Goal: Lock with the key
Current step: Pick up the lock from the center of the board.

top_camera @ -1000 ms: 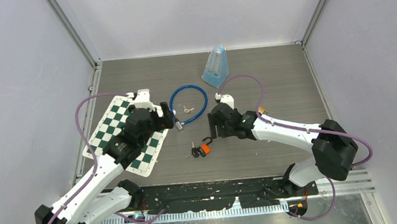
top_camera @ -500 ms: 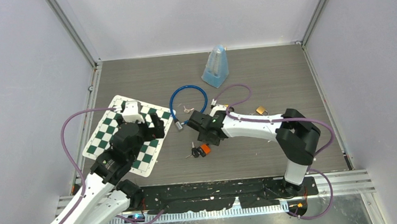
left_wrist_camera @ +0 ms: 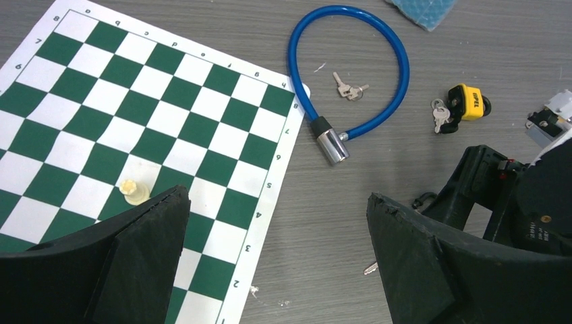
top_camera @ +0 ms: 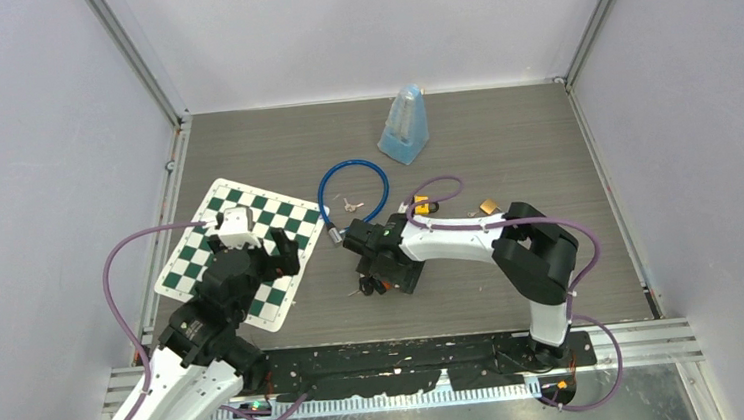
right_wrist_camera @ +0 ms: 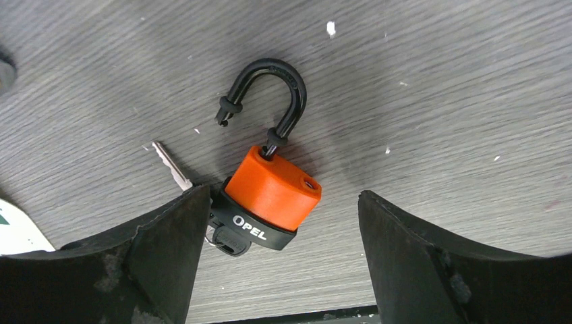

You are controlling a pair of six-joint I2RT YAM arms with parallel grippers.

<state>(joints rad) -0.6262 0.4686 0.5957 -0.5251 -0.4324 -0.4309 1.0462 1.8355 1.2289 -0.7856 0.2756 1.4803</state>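
- Table point(top_camera: 543, 136): grey wood grain; it bears everything below.
- Chessboard mat point(top_camera: 240, 240): lies under my left gripper point(left_wrist_camera: 276, 270), whose jaws are spread and empty, well apart from the lock.
- My right gripper point(right_wrist_camera: 283, 202): the nearer one, hanging directly over the orange padlock point(right_wrist_camera: 273, 192). Jaws are released, one finger on each side of the body, neither touching.
- Padlock axis: runs from the body towards the shackle point(right_wrist_camera: 287, 88), away from my wrist and slightly tilted, across my closing line.
- Shackle: sprung open.
- Key point(right_wrist_camera: 226, 237): at the body's base, lying loose on the table.

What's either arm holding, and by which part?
Nothing. Right gripper hangs open over the padlock, jaws astride it; left gripper open, empty.
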